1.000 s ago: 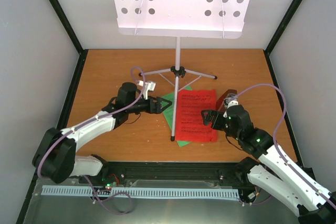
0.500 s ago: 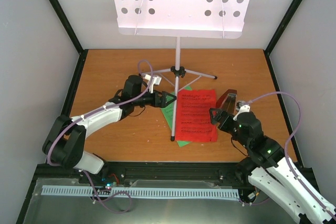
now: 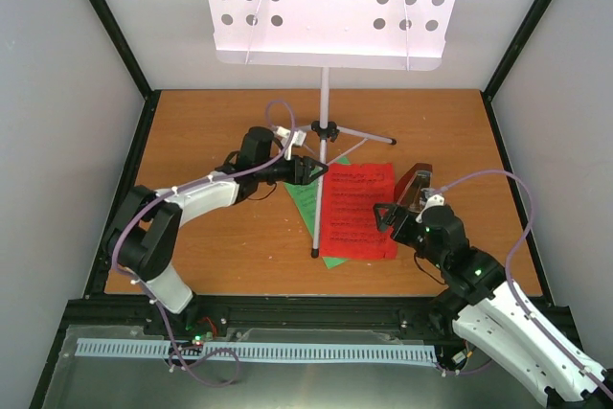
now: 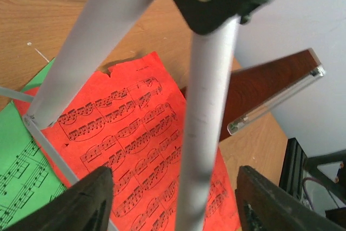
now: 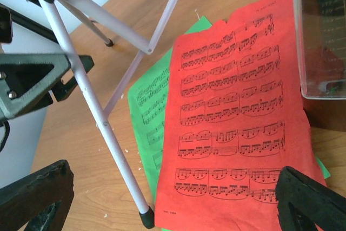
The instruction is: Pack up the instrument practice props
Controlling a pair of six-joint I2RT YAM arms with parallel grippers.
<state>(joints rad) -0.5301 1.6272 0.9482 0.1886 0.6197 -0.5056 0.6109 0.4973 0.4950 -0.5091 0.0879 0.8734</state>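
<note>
- The music stand [image 3: 324, 93] is upright at the upper middle of the top view. Its pole is vertical and its perforated tray [image 3: 335, 7] fills the top of the frame.
- Its tripod legs spread from a black hub [image 3: 326, 128]. The front leg [image 3: 317, 222] runs almost straight down the frame to a foot at the lower middle.
- The red music sheet [image 3: 357, 210] lies flat on the tabletop [image 3: 201, 131], just right of that leg. Its long axis runs up and down the frame.
- The green music sheet [image 3: 305, 196] lies under the red one and shows along its left edge.
- The metronome [image 3: 414, 182] sits just beside the red sheet's upper right corner. Its clear cover [image 5: 319, 36] fills the upper right of the right wrist view.
- The left jaws are open and straddle the front leg just below the hub. In the left wrist view one finger [image 4: 86, 201] shows on each side of the leg, with a gap on both sides.
- The right jaws are spread wide and hold nothing, at the red sheet's right edge; their fingers [image 5: 32, 198] frame the sheet's near end.
- A second ago the left jaws were over the green sheet's upper left part; they have moved up and right to the leg.
- The right jaws have barely shifted. The stand, sheets and metronome lie as before.
</note>
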